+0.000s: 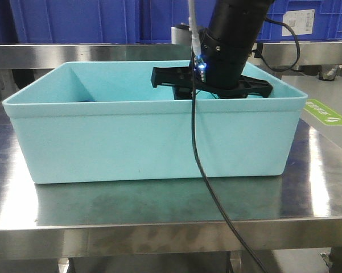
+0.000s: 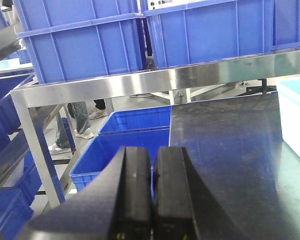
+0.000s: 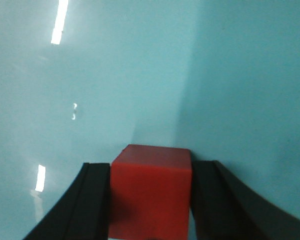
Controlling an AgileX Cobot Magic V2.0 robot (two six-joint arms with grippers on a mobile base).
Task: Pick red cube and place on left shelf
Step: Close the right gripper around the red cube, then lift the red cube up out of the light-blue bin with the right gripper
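Front view: turquoise plastic tub [image 1: 153, 142] sits on the flat steel table [image 1: 159, 210]. The black right arm [image 1: 233, 40] comes down into the tub slightly right of centre, and its fingertips are hidden behind the tub wall, so grip can't be told here. A black cable [image 1: 200, 165] hangs down in front of the tub's near wall. Dark-blue crates [image 1: 74, 20] stand on a steel ledge behind the tub, and a green floor marking [image 1: 327, 112] shows at right. The cube isn't visible in this view. Left wrist view: left gripper [image 2: 152, 195] has its black pads nearly closed with nothing between them, and it hangs off the table's left edge. The left shelf [image 2: 140, 85], a stainless rack, carries big blue crates on its upper tier, with more blue crates lower down. Someone's legs [image 2: 80, 117] stand beyond the rack. A pale tub corner shows at the right edge. Right wrist view: right gripper [image 3: 150, 200] pinches the red cube [image 3: 150, 185]. Both black fingers [image 3: 95, 200] touch the cube's left and right faces, inside the tub near the fold between two turquoise surfaces. Can't tell if the cube rests on the tub floor or is off it.
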